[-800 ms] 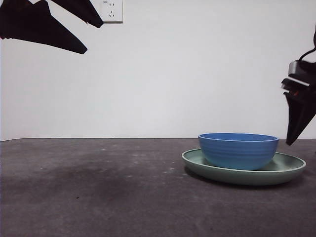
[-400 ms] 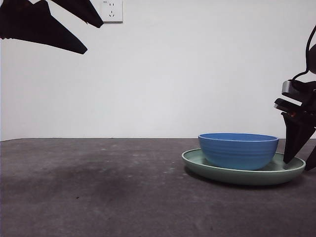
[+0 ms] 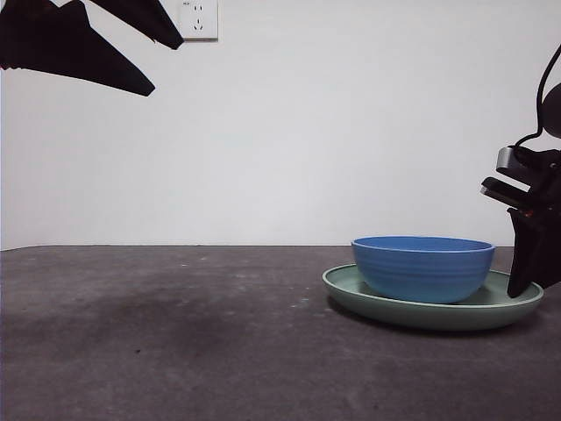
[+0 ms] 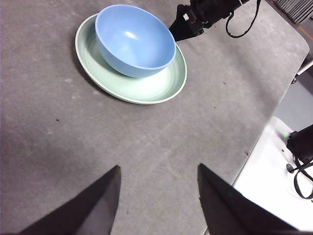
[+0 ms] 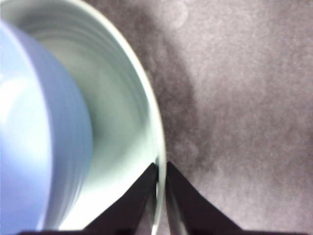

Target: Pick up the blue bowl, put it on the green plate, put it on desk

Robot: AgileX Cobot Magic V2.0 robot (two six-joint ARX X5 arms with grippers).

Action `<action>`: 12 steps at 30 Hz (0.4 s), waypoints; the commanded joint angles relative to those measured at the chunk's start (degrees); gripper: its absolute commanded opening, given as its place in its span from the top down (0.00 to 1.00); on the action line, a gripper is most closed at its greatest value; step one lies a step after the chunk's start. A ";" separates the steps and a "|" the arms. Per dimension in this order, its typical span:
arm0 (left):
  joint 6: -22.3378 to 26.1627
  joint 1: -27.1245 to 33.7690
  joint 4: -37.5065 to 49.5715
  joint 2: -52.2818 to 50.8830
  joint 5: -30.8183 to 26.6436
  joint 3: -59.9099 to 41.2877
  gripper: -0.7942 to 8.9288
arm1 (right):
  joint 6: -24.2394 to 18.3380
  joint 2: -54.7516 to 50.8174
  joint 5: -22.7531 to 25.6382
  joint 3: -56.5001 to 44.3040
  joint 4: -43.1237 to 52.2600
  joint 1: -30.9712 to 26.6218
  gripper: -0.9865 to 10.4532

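Note:
The blue bowl (image 3: 423,267) (image 4: 134,41) stands upright in the green plate (image 3: 351,285) (image 4: 146,88), which lies flat on the desk (image 3: 175,351) at the right. My right gripper (image 3: 526,281) (image 4: 183,32) (image 5: 160,169) is down at the plate's right rim. Its two jaws stand nearly together with the rim (image 5: 146,98) between them, beside the bowl (image 5: 34,147). My left gripper (image 4: 157,169) (image 3: 166,66) hangs open high over the desk's left side, holding nothing.
A wall socket (image 3: 198,17) sits on the white wall behind. The desk's edge (image 4: 254,147) runs past the plate in the left wrist view, with a white surface and black cables (image 4: 298,166) beyond it.
My right gripper has come down and slightly inward from above the plate to its right rim. Bowl, plate and left arm have stayed put.

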 commanded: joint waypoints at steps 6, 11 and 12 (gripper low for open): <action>0.28 -0.42 -0.50 0.26 0.28 0.48 0.66 | 1.70 -1.68 -1.53 0.96 0.85 -0.17 0.91; 0.31 -0.42 -0.59 0.26 0.28 0.48 0.66 | 3.87 -6.10 -3.37 1.01 1.57 -0.13 0.91; 0.31 -0.42 -0.59 0.26 0.28 0.48 0.66 | 4.17 -6.80 -4.17 1.03 1.60 -0.07 0.91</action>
